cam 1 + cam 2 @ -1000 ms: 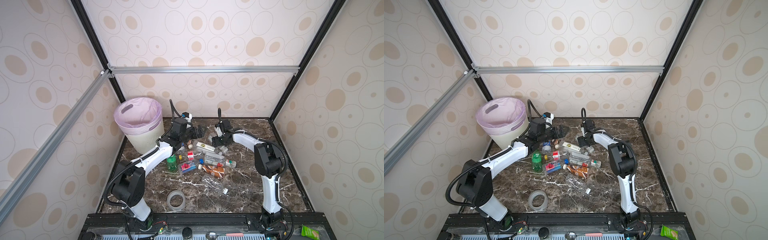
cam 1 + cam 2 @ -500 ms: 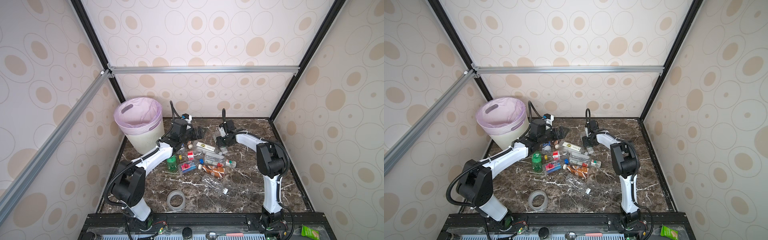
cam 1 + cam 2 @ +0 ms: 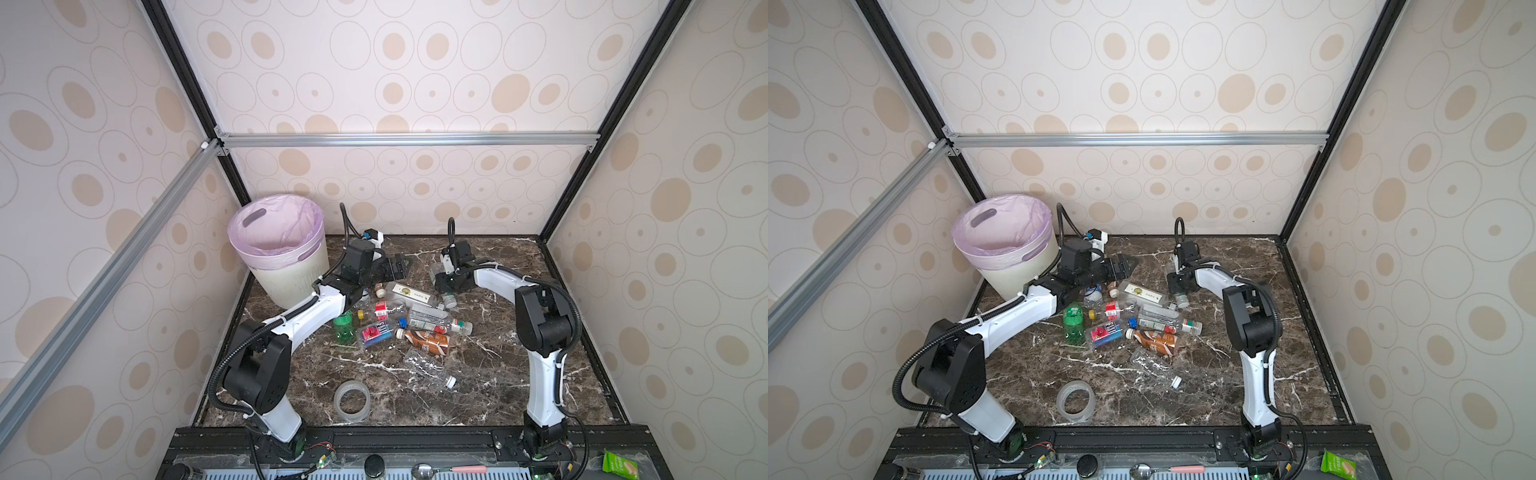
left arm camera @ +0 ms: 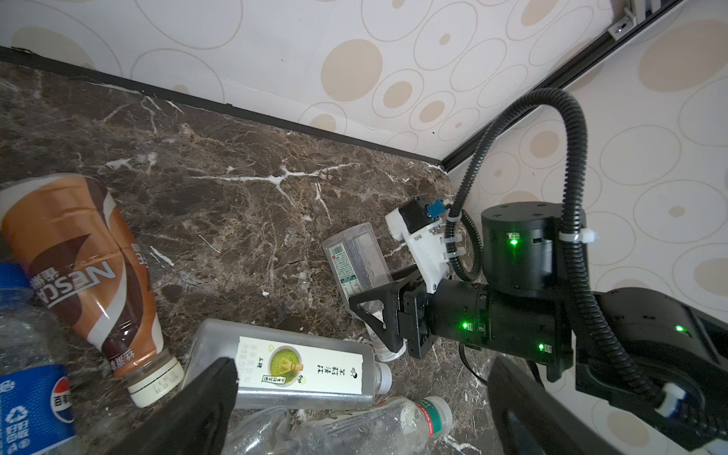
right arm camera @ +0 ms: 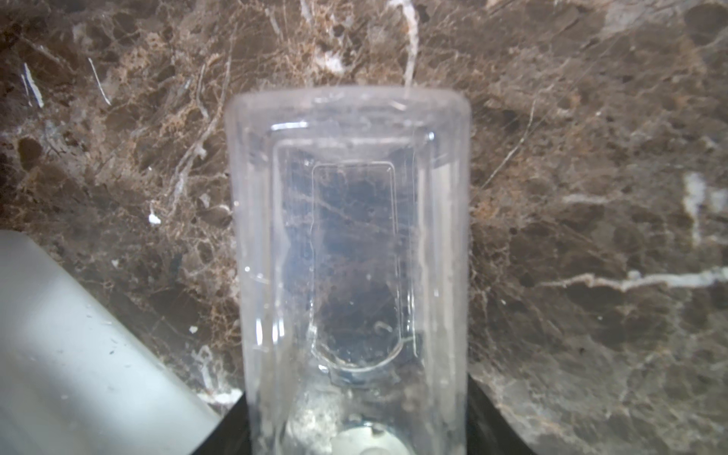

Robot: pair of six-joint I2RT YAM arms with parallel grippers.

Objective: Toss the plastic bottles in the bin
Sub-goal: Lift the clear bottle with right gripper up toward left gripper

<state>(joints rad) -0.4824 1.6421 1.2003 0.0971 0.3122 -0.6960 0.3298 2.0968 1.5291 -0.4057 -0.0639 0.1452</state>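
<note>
Noted over the last second: narrowing of the right hand (image 4: 374,305) from well open to a partial gap, with a slight shift to the right. Now found clamped across a clear bottle (image 5: 354,236) at the rear of the worktop (image 3: 478,374), well apart from the bin (image 3: 291,282). Not yet lifted clear. Judged a grasp just made, carry to the bin outstanding. Found the left hand (image 3: 400,267) fully open and empty, poised above the remaining plastic bottles (image 3: 428,318).
</note>
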